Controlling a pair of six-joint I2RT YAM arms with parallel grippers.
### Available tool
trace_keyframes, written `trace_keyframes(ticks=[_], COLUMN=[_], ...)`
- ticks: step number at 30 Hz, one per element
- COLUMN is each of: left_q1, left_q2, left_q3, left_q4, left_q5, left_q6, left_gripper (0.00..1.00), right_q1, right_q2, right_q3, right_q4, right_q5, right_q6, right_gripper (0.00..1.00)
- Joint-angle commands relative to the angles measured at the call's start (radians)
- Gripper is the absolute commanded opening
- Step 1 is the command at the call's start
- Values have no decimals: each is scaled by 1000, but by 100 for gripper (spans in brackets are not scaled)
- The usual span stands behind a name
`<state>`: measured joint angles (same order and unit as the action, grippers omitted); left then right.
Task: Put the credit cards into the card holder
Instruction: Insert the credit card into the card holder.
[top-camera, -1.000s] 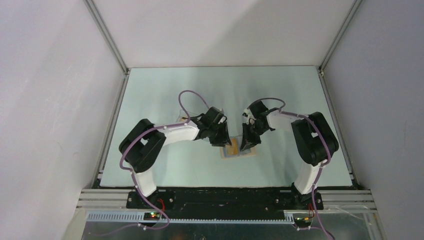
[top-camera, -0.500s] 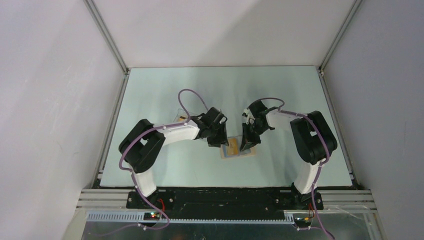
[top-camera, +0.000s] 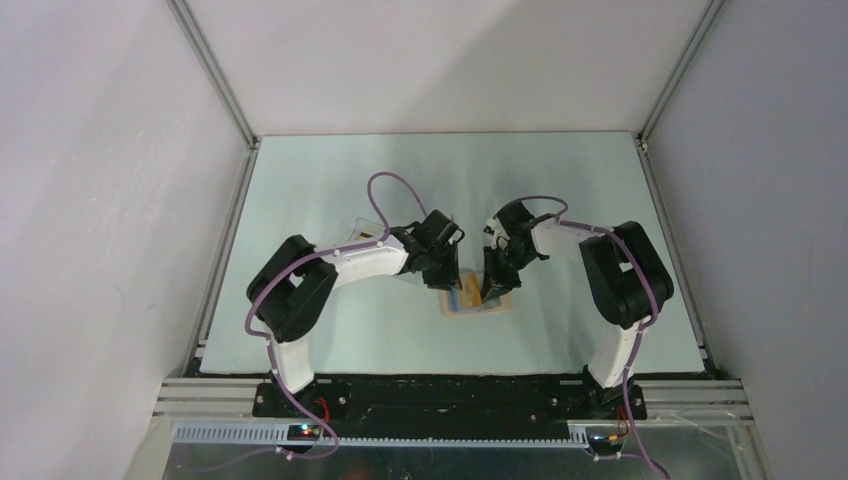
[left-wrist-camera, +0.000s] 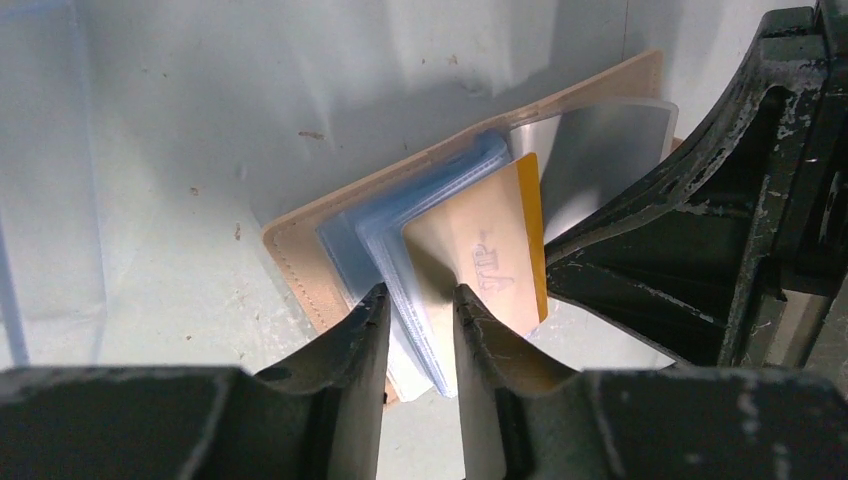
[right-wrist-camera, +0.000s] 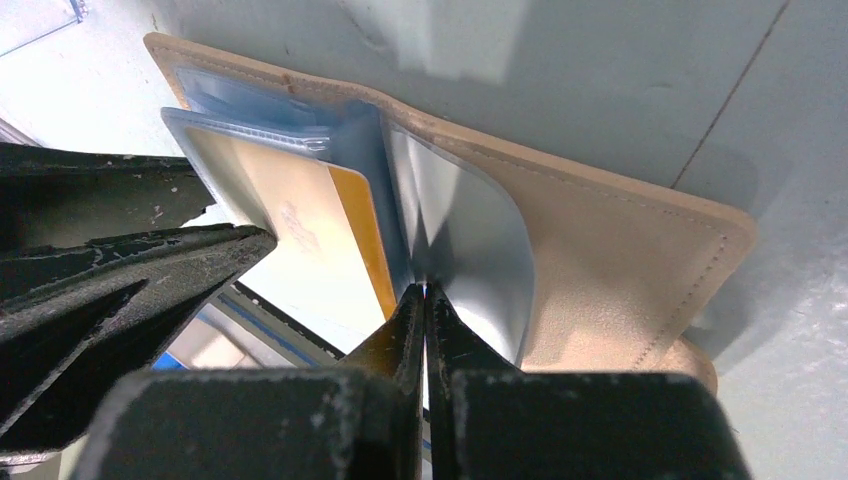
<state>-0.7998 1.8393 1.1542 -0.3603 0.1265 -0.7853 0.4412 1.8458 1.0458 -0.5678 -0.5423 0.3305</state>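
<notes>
So the flat tan bifold card holder (top-camera: 478, 300) is laid open on the pale green tabletop (top-camera: 330, 180), right between the two arms. One floppy clear plastic sleeve (right-wrist-camera: 470, 240) of it is pinched at its edge by the right end effector (right-wrist-camera: 425, 300), jaws closed tight on it. That looks like it's done to peel the page back so the pockets are fanned open.

A thin orange-yellow plastic credit card (left-wrist-camera: 500, 260) is seen tilted in among the blue sleeves (left-wrist-camera: 350, 240), apparently partway into a pocket. The left end effector (left-wrist-camera: 420, 320) is set narrow, with one jaw on either side of the card's near corner and the sleeve edges. Whether anything is actually clamped there can't be told. Most likely the card is being steered deeper in.

Not much else is around. The corner of a clear plastic box (right-wrist-camera: 40, 22) is caught beyond the holder, apart from it. What's in the way is mostly the crowding: both end effectors are packed in over one small wallet, and those limp sleeves could easily be snagged or buckled. One other card can be made out, in the clear box.
</notes>
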Motion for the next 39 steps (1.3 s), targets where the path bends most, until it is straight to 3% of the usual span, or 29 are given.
trace_keyframes(ticks=[1,8,20,34,39], left_q1=[-10,-13,-26,-42,-47], left_q2=[-9,-52,-44,45,81], left_q3=[46,60,131,151,170], left_q4=[8,8,14,66,109], left_q5=[29,29,123,221,259], left_q6=[16,18,30,18,12], left_gripper=[32,27,28,31,38], right_q1=[20,22,20,-28,-69], right_q2=[40,27,-10,-129,-195], right_q3=[-1,-1,-1,-1,-1], right_q4=[9,8,-4,-99,-129], right_q5=[34,20,11,20,41], right_q6=[-20,-15,-11,-16,-15], right_gripper=[0,0,0,0,0])
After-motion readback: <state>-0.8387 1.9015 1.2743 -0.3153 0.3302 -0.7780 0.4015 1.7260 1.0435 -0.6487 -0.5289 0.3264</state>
